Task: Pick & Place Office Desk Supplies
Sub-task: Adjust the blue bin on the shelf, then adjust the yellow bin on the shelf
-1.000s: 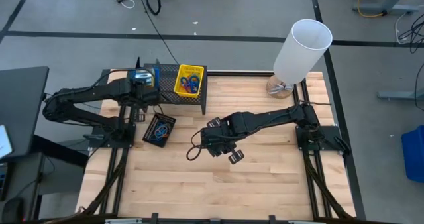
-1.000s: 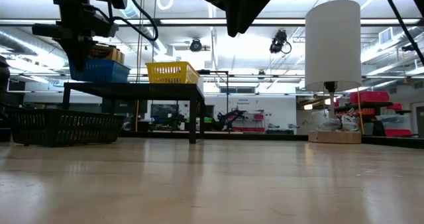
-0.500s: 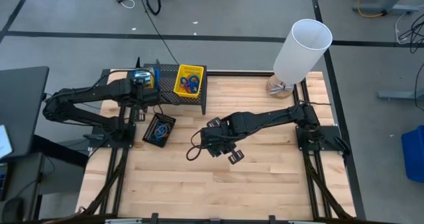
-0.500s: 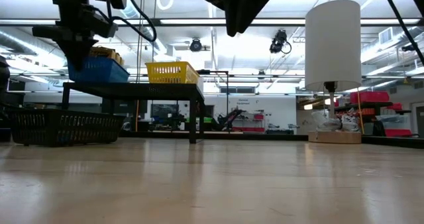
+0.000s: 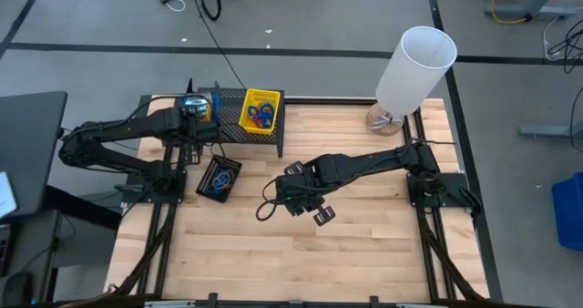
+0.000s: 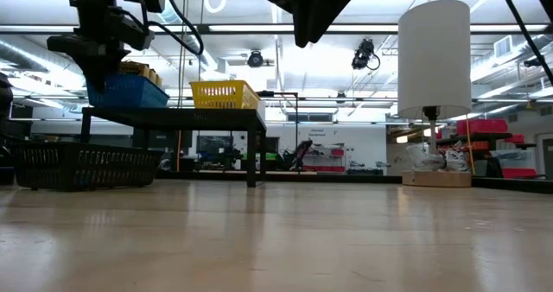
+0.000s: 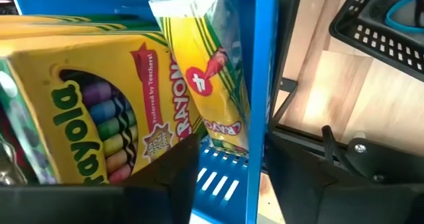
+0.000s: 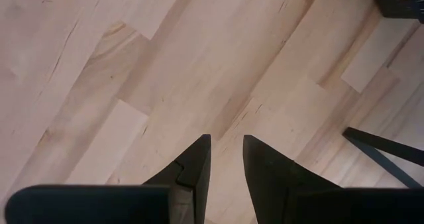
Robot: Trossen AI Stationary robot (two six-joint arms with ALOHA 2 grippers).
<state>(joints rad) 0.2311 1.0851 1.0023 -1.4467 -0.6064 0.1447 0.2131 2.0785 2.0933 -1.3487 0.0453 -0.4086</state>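
Note:
My left gripper (image 5: 193,118) stands at the left end of the black mesh rack (image 5: 230,131), opening at the blue bin (image 6: 128,91). In the bin are two yellow-and-green crayon boxes (image 7: 86,111), the thinner one (image 7: 205,71) leaning against the bin's wall. The yellow bin (image 5: 260,112) with coloured loops sits on the rack's top. The black bin (image 5: 219,178), with loops inside, rests on the table in front of the rack. My right gripper (image 8: 226,144) hangs above bare wood at the table's middle (image 5: 319,214), its fingers a narrow gap apart, touching nothing. My left gripper (image 7: 255,171) has let go of the blue bin's side wall (image 7: 260,85), one finger inside the bin beside the crayon boxes and one outside it. It comes at the wall from above. The bin is at the rack's top; whether its bottom rests there I cannot tell.
A tall white cylinder (image 5: 414,66) stands on a wooden base at the table's far right corner. The rack takes up the far left of the table. Bare wood lies under and around my right arm, toward the near edge.

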